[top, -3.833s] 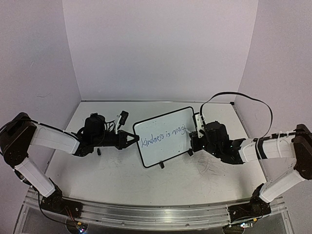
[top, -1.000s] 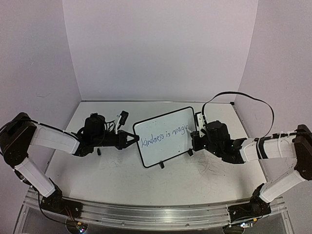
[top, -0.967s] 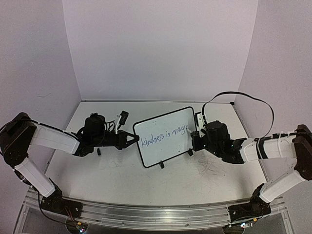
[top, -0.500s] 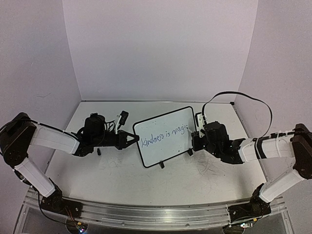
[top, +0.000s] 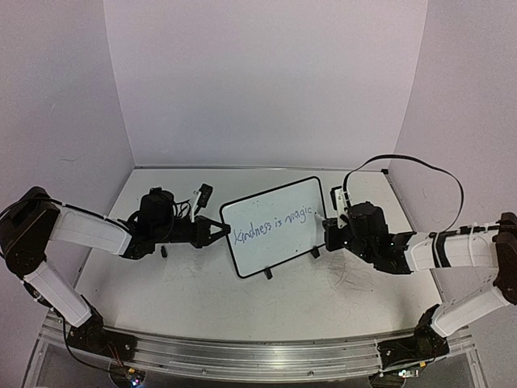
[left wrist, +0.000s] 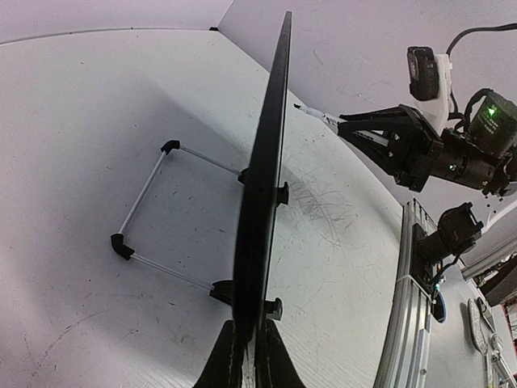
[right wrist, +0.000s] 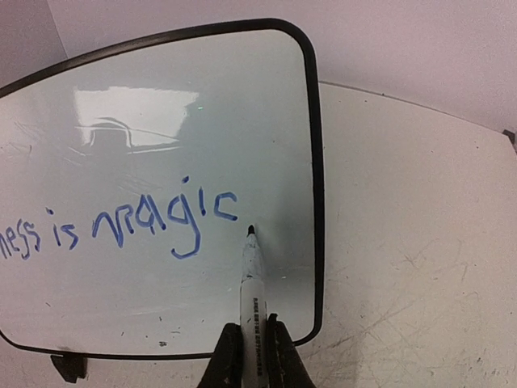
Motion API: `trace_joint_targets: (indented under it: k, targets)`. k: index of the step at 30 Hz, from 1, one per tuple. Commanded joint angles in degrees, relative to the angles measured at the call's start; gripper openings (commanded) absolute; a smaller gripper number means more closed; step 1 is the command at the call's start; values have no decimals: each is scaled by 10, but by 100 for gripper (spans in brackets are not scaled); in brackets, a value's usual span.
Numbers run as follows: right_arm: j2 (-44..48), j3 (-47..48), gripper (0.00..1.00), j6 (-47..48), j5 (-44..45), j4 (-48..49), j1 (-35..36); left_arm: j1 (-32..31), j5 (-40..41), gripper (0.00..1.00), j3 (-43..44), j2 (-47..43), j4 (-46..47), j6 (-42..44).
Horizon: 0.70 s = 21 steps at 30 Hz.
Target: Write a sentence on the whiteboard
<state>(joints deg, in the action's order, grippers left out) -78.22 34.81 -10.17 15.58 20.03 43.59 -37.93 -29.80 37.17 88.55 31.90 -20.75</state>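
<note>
The whiteboard (top: 271, 234) stands tilted at mid-table on two black feet; it also shows edge-on in the left wrist view (left wrist: 262, 194) and face-on in the right wrist view (right wrist: 153, 105). The blue sentence (top: 272, 223) reads "Kindness is magic"; its end "magic" (right wrist: 166, 217) is plain in the right wrist view. My left gripper (top: 216, 232) (left wrist: 250, 356) is shut on the whiteboard's left edge. My right gripper (top: 328, 228) (right wrist: 253, 347) is shut on a white marker (right wrist: 251, 279), whose tip hangs just right of and below the final "c", a little off the board.
A wire stand (left wrist: 153, 214) props the board from behind. Grey scuff marks (top: 347, 279) cover the tabletop below the right arm. A small black piece (top: 163, 251) lies under the left arm. A black cable (top: 412, 166) loops over the right arm.
The final "c" of "magic" was finished. My right gripper with the marker has drawn back to the right, away from the board. The left arm and board have not moved.
</note>
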Motion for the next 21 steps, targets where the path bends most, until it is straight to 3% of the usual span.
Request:
trace_joint_targets:
  k: [1,21]
  targets:
    - [-17,12,0,-3,1,24,-4,1,3,0,17,3,-36,24]
    - [-34,26,0,8,7,44,-5,0,8,0,10,-8,-38,22]
